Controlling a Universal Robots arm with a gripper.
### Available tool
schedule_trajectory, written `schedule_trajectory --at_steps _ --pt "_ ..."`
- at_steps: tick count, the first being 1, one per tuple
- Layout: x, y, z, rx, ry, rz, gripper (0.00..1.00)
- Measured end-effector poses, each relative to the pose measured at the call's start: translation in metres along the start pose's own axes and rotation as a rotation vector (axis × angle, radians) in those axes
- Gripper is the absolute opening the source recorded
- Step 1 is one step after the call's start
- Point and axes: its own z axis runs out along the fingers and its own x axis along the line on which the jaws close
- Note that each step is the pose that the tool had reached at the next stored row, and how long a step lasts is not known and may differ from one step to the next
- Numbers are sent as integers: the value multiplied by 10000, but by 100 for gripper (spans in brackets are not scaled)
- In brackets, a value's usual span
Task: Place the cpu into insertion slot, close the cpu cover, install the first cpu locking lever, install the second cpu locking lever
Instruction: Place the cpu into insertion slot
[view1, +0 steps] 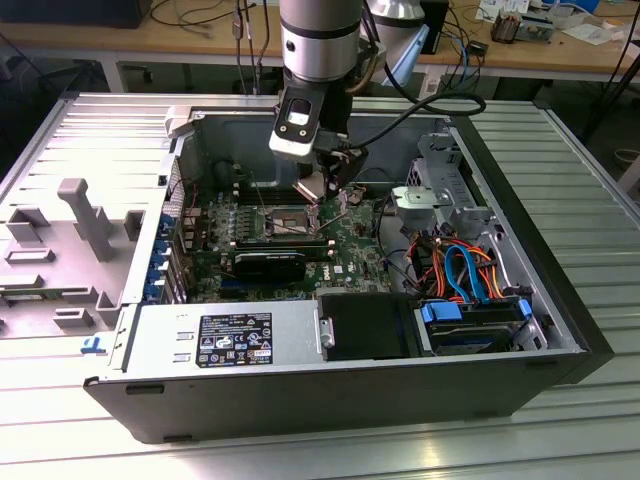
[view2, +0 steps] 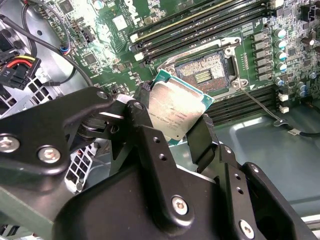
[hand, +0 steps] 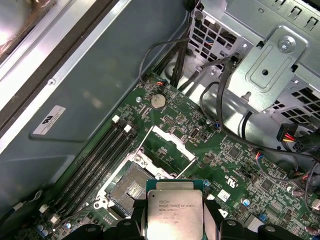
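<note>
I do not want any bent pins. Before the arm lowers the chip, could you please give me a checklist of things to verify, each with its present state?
1. Chip held by the gripper on two opposite edges: ok.
2. Socket empty, with its contacts bare: ok.
3. Cover swung up, off the socket: ok.
4. Lever released and lying to the side of the socket: ok.
5. Chip apart from the socket, not yet touching it: ok.
6. Chip lined up and level with the socket: not yet.
</note>
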Motion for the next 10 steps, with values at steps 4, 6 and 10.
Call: schedule_trajectory --at_steps 4,6,10 --pt "0 0 2 -1 -3 33 54" --pt "0 0 4 -1 -6 58 54" --pt "0 -1 7 -2 -10 99 54"
